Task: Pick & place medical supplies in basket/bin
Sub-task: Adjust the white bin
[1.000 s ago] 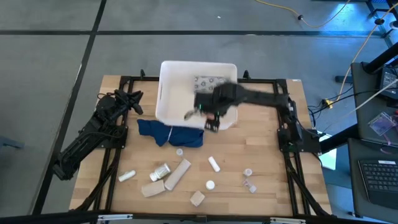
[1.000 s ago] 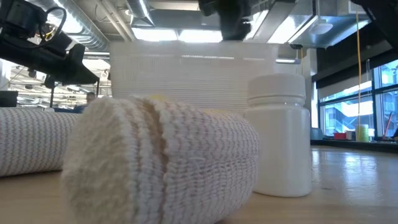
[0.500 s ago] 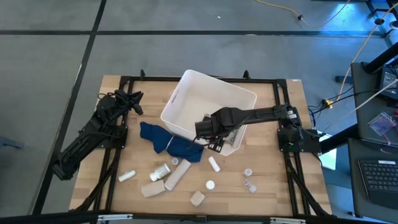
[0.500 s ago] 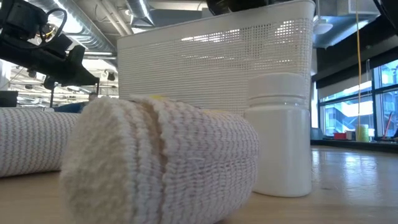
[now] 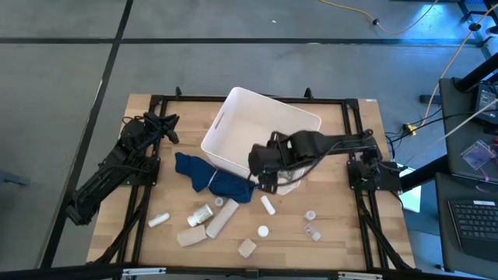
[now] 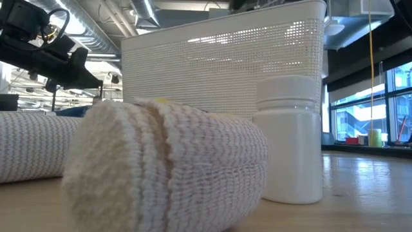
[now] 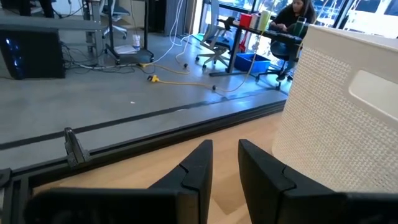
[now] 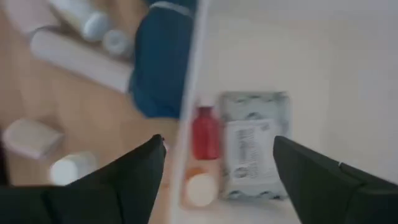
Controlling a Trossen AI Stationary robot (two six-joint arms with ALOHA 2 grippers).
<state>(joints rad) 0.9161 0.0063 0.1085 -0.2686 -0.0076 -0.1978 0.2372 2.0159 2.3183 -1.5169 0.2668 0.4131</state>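
We see a big white tub on the wooden table. It sits turned at an angle, near the far side of the table. The right gripper hangs over the tub's near wall, with its jaws spread wide and nothing between them. From the right wrist view, one finger is outside the tub wall and the other is over the inside.

Inside the tub we see a grey dotted packet lying flat on the floor. Just beside it are a small red item and a small white round item, close to the wall.

A dark blue cloth lies crumpled against the tub's near wall, on the left arm's side.

More supplies wait on the table on the near side of the tub. A white vial lies just past the right gripper. A long beige bandage roll lies near the cloth, with a small bottle beside it. Farther from the tub are a beige block, a round white cap, a white tube and two clear vials.

The left gripper waits well apart from the tub, near the table's left edge. Its jaws are nearly closed, with a thin gap and nothing in it.

In the low view, a beige bandage roll and a white bottle stand in front of the tub.
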